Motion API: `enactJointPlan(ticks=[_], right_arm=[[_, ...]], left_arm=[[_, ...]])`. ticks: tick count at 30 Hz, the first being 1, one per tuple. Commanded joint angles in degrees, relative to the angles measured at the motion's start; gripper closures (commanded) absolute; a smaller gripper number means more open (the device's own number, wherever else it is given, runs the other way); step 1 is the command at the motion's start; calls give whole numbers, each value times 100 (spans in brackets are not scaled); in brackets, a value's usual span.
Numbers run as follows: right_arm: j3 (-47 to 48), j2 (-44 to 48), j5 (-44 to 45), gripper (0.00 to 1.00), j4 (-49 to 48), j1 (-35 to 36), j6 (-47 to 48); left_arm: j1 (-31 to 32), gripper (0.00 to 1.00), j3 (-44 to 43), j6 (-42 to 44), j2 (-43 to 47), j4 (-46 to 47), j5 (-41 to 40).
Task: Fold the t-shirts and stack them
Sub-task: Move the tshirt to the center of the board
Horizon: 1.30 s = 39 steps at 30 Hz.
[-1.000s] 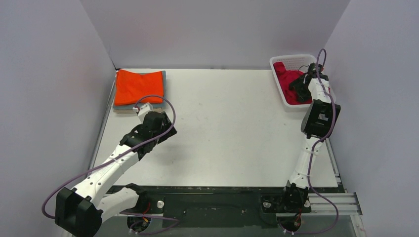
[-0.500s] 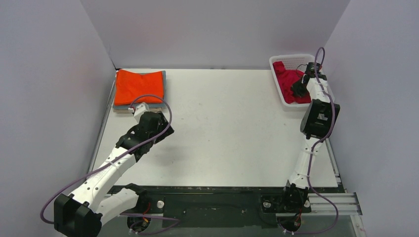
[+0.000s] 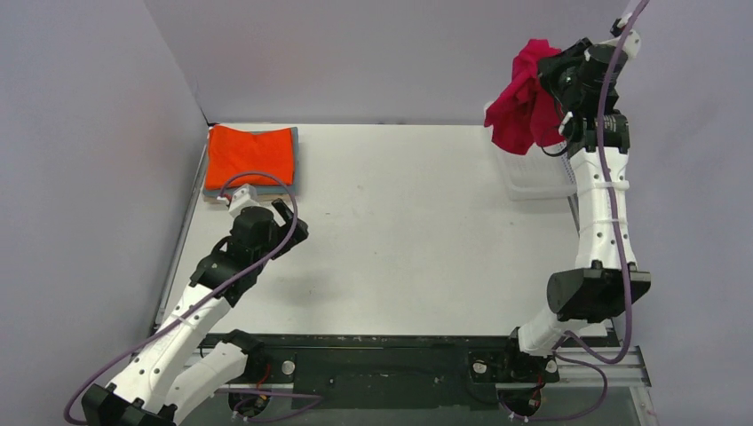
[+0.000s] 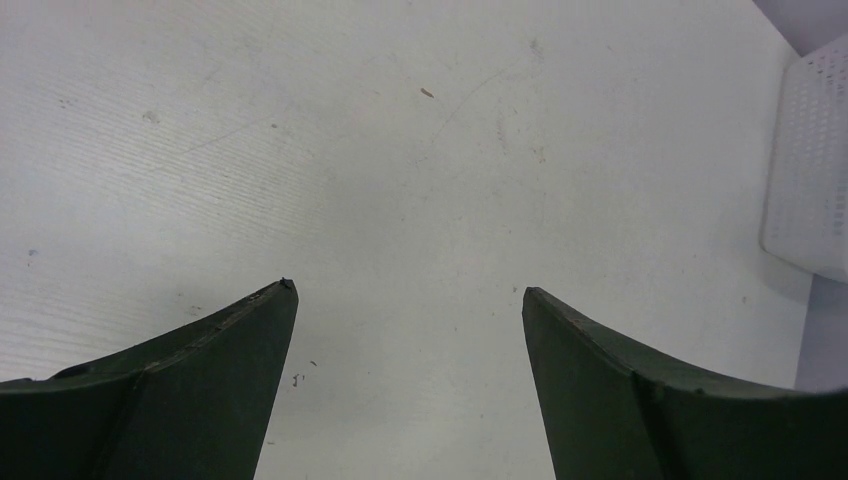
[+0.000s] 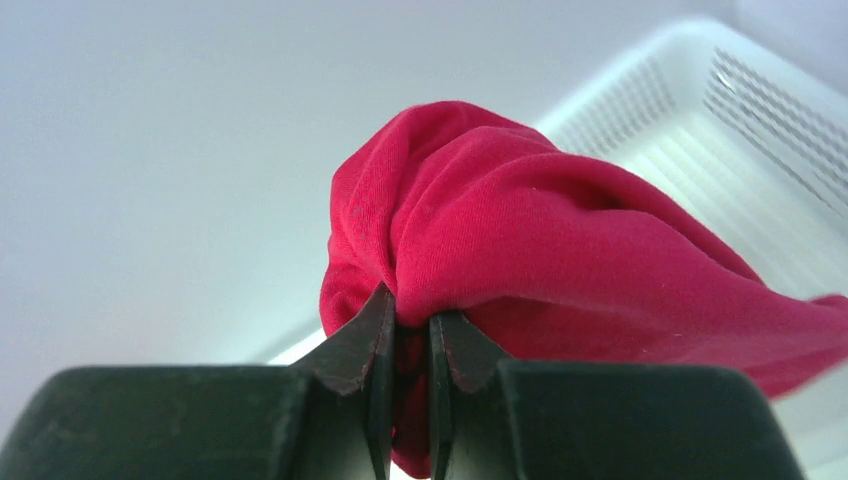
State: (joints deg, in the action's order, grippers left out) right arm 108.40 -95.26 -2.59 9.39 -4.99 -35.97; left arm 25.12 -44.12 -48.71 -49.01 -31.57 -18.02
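Progress, as I judge it: the red tee is bunched & unfolded in the air, so it needs laying flat, folding, then stacking. The orange tee lies folded on top of a grey-blue tee, of which only an edge shows. Looks like most of the job is done, w/ one tee left.

R gripper: jaws nearly closed, pinching a fold of the red tee betw. the tips. The cloth bulges out past them & hangs down. It's held high above the basket. Can't tell if the hem touches the rim.

L gripper: jaws wide apart, holding nothing, hovering over the table. It's well left of the basket, on the basket side of the orange tee & near it. The orange tee sits across the table from the basket, well apart, at the far-left corner.
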Motion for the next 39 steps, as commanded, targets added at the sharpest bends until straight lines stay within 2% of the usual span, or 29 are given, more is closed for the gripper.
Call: enactJointPlan(ticks=[1,7,12,15,17,19,21,22,23,24,26,27,29,34,36,39], right_arm=[[580,411,-819,100,-35,378,133],[1095,809,-1705,100,332,1581,220],[1127,854,-1932,100,698,2816,450],[961,819,-1736,100,1015,3294,783],[590,872,-1518,100,1302,3491,997],[-240,1099,-1237,100,1375,3562,1068],[-1526,1470,-853,98,1209,3571,1043],[-2502,1738,-533,84,1106,3573,1001],[-2966,1857,-379,73,928,3571,906],[-3833,2054,-81,51,891,3569,806],[-4801,2287,533,34,927,3563,652],[-5060,2365,717,30,989,3564,595],[-5557,2702,1114,9,1136,3559,513],[-5899,3607,1869,4,1625,3550,609],[-5948,3798,1810,3,1690,3557,770],[-5990,3840,1206,3,1568,3566,1173]], left_arm=[[-21,7,15,67,464,-105,62],[-25,7,18,-127,1066,-571,-164],[-25,7,-71,-373,1386,-1146,-407],[-29,7,-148,-471,1568,-1437,-537],[-31,7,-182,-541,1638,-1663,-604],[-34,7,-185,-618,1688,-1889,-657],[-30,7,-171,-660,1680,-2050,-680],[-26,7,-164,-672,1642,-2137,-678],[-30,7,-165,-677,1619,-2171,-675],[-29,6,-160,-676,1565,-2211,-647],[-28,7,-140,-639,1475,-2258,-586],[-26,7,-97,-618,1439,-2255,-556],[-26,7,11,-588,1329,-2176,-405],[-19,7,370,-376,878,-1474,669],[-6,7,524,-291,649,-1060,1097],[1,7,748,-265,305,-422,1242]])
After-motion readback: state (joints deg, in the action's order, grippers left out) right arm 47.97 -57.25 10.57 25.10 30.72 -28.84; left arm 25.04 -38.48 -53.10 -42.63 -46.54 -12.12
